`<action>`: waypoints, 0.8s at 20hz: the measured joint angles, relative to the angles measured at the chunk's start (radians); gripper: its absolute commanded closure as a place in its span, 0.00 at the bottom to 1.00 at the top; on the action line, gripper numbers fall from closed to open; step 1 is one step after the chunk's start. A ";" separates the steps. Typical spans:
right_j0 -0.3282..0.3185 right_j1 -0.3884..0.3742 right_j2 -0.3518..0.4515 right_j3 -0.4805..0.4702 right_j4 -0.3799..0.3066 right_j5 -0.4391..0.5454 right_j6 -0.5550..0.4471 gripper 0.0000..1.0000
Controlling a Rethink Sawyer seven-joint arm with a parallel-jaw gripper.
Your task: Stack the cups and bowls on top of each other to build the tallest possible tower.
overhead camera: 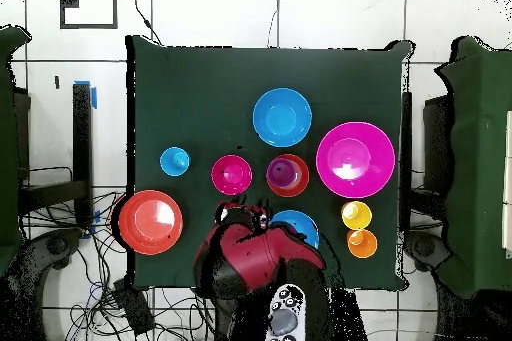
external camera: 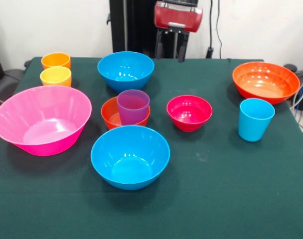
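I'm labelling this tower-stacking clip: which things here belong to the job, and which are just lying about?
Job: pink bowl, two blue bowls, orange-red bowl, small orange bowl, magenta-red bowl, four cups.
Lying about: cables off the table.

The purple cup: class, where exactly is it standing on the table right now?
In the front view the purple cup stands upright inside the small orange bowl near the table's middle, between the two blue bowls, with the magenta-red bowl to its right.
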 measured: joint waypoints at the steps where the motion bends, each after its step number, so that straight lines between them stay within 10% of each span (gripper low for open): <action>1: 0.000 0.008 -0.001 0.002 0.006 -0.005 0.000 0.00; 16: -0.022 0.155 0.003 -0.004 0.036 -0.092 0.000 0.00</action>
